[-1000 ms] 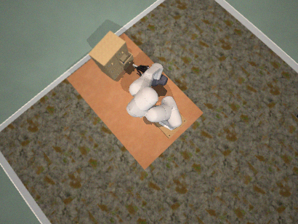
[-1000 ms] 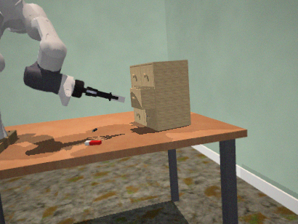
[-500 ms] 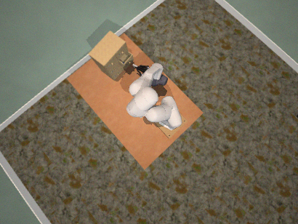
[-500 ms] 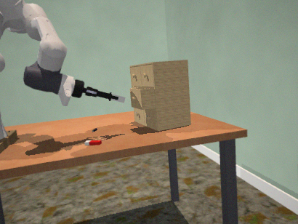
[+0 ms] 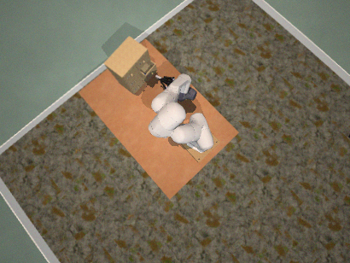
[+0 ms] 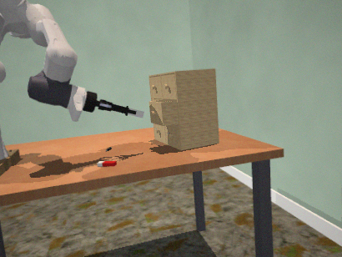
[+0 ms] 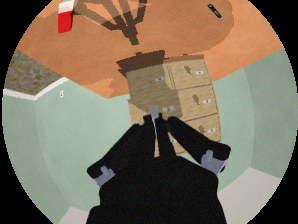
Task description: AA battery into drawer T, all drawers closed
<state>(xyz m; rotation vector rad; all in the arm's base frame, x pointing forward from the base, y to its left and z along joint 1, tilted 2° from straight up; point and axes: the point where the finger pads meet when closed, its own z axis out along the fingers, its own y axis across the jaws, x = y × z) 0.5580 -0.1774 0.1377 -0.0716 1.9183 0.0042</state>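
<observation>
The small wooden chest (image 6: 185,108) stands at the far end of the table; it also shows in the top view (image 5: 130,64) and the wrist view (image 7: 173,90). A middle drawer (image 6: 158,113) sticks out a little from its front. The drawer marks are too small to read. My gripper (image 6: 139,113) is shut and empty, held level in the air with its tips just in front of that drawer; the wrist view shows its fingertips (image 7: 156,112) together. A small dark cylinder, seemingly the AA battery (image 6: 108,148), lies on the table well behind the gripper and also shows in the wrist view (image 7: 214,10).
A red and white object (image 6: 107,163) lies on the table near the front edge, also in the wrist view (image 7: 64,18). The arm's base (image 5: 198,145) stands at the other end of the table. Walls stand close behind the chest.
</observation>
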